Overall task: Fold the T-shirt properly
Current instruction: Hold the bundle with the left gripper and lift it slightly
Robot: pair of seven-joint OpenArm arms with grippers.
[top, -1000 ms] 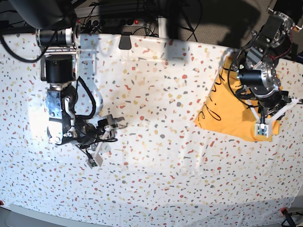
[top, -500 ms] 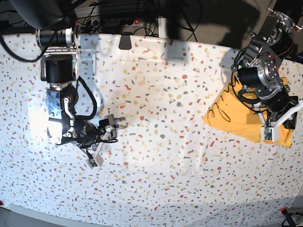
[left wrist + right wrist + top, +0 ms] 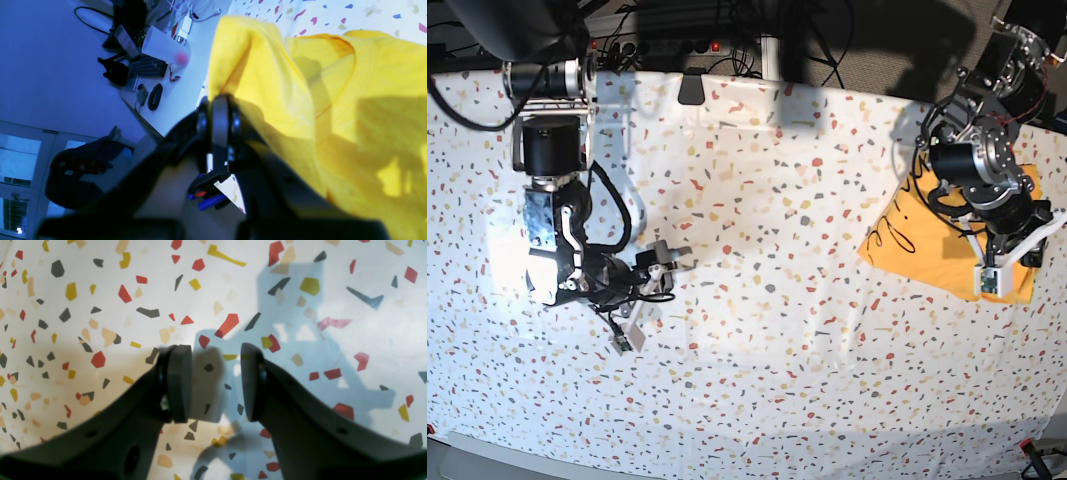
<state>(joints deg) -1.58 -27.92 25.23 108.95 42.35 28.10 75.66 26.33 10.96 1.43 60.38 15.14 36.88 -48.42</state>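
The orange-yellow T-shirt (image 3: 922, 245) lies bunched at the right side of the table, with black cursive lettering showing on its left part. My left gripper (image 3: 1012, 255) is over its right end. In the left wrist view that gripper (image 3: 218, 100) is shut on a fold of the yellow T-shirt (image 3: 333, 100), which drapes away to the right. My right gripper (image 3: 667, 265) hovers low over the table at the left, far from the shirt. In the right wrist view the gripper (image 3: 215, 383) is open, with only the patterned cloth between its fingers.
A white tablecloth (image 3: 777, 330) with coloured flecks covers the table. Its right edge runs close to the shirt. A power strip and cables (image 3: 677, 45) lie behind the back edge. Beyond the table edge a desk holds a keyboard (image 3: 146, 66) and a mouse (image 3: 155, 96).
The left arm has dragged the shirt to the right, toward the table's edge, and the cloth is more bunched. The right arm has not moved.
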